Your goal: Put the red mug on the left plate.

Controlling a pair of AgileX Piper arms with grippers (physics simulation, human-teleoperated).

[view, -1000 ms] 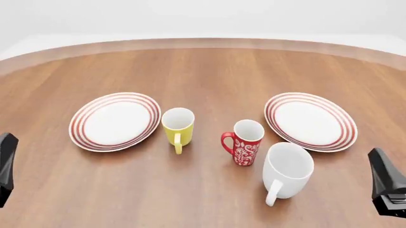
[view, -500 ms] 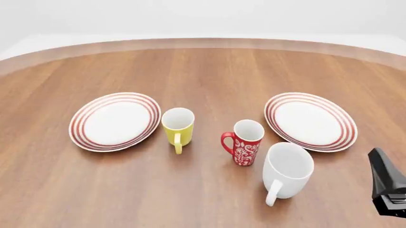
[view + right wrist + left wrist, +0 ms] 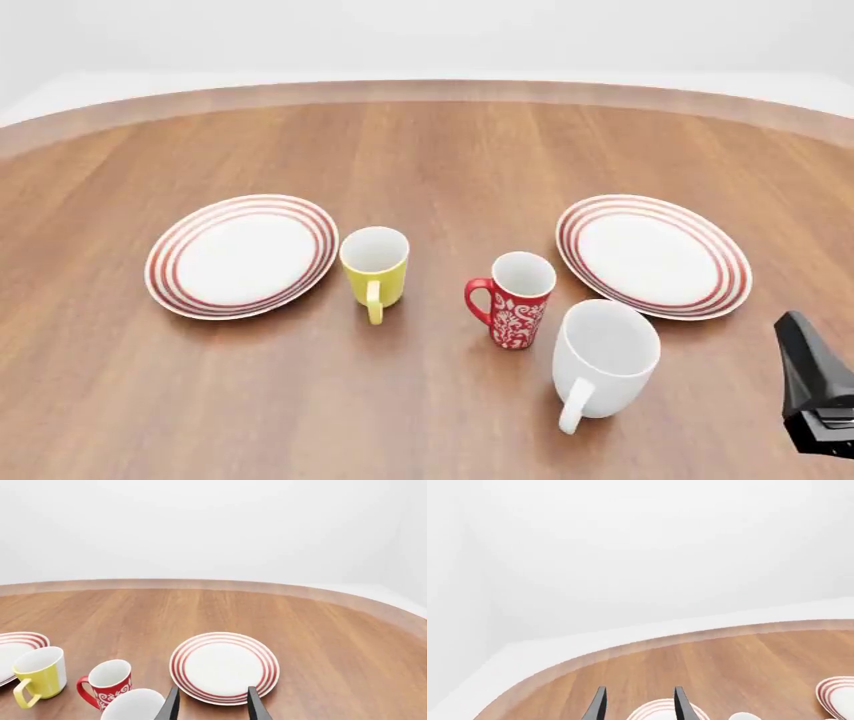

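The red mug (image 3: 514, 299) stands upright on the table (image 3: 441, 150), its handle turned toward the yellow mug (image 3: 374, 265), which stands just to its left. The white mug (image 3: 603, 357) sits just beside the red mug on the near right, almost touching it. The left plate (image 3: 242, 254) lies to the left of the yellow mug, well apart from the red mug; the right plate (image 3: 653, 254) lies near the red mug on its far right. The right gripper (image 3: 210, 706) hangs near the white mug, its fingers apart and holding nothing. The left gripper (image 3: 638, 705) shows only in its wrist view, fingers parted and empty, away from the left plate.
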